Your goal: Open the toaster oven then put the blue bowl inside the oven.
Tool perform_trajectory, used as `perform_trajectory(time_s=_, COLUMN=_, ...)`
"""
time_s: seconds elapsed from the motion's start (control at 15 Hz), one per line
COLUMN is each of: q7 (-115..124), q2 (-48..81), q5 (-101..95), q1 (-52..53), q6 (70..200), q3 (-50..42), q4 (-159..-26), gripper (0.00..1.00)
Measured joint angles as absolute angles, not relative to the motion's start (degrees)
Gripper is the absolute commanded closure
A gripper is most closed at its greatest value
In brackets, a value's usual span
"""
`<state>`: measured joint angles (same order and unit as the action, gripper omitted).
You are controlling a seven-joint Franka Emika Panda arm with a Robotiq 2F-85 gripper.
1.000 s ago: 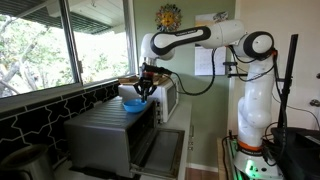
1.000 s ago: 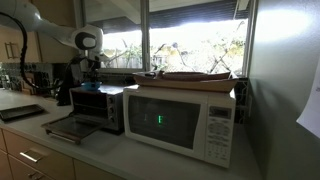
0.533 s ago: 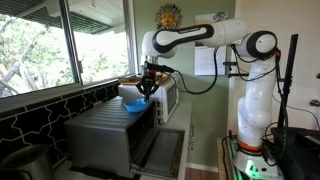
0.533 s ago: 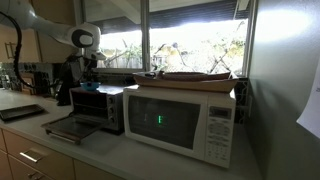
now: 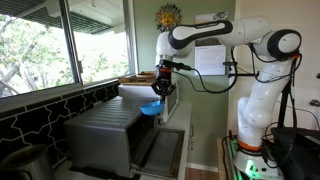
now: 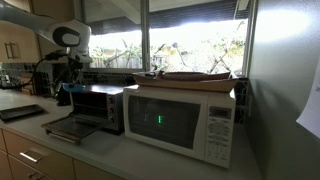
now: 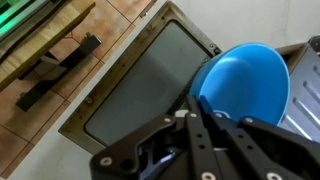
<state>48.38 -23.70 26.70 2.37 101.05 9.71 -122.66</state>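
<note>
A: Oven state?

B: Oven [image 5: 100, 135] sits on the counter [image 6: 110, 155] under the window [image 5: 40, 45]. Door [image 5: 163, 152] is dropped flat, and both exterior views show it open. The wrist view looks down on the door's dark glass panel in its metal frame [image 7: 140, 90].

A: Where is the bowl?

B: Bowl [image 5: 151, 109] is off the counter, hanging under the gripper [image 5: 157, 97]. It is in front of the oven's open front and above the lowered door, not inside the cavity. In the wrist view the bowl [image 7: 245, 85] lies over the far edge of the door, its hollow turned toward the camera.

A: Fingers?

B: Closed on the bowl's rim. In the wrist view the fingers [image 7: 195, 125] converge on the near edge of the bowl and pinch it. No gap between them can be seen.

A: Arm pose?

B: Arm [image 5: 215, 32] reaches across from its base, wrist pointing down over the door. In an exterior view the wrist is dark against the window, and I can make out the blue bowl under the gripper there.

A: Anything nearby?

B: White microwave [image 6: 180, 120] stands just beside the oven on the same counter. In an exterior view it shows behind the gripper [image 5: 172, 102].
</note>
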Motion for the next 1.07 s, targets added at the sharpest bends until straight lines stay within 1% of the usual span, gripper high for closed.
perform_trajectory(time_s=0.33, q7=53.13, q2=-32.64, q5=29.78, q1=2.09, q6=102.45, q3=9.92, q4=-133.05, gripper=0.95)
perform_trajectory(time_s=0.6, q7=58.43, q2=-36.23, q5=29.8, q1=1.91, q6=105.05, q3=10.93, q4=-139.08, gripper=0.96)
perform_trajectory(time_s=0.73, q7=58.43, q2=-36.86, q5=29.8, q1=2.13, q6=105.07, q3=11.06, q4=-140.12, gripper=0.96)
perform_trajectory(time_s=0.8, q7=58.43, q2=-36.99, q5=29.8, q1=2.13, q6=105.07, q3=11.07, q4=-140.19, gripper=0.98)
perform_trajectory(time_s=1.07, q7=59.23, q2=-36.83, q5=29.79, q1=1.9, q6=105.93, q3=11.12, q4=-140.13, gripper=0.98)
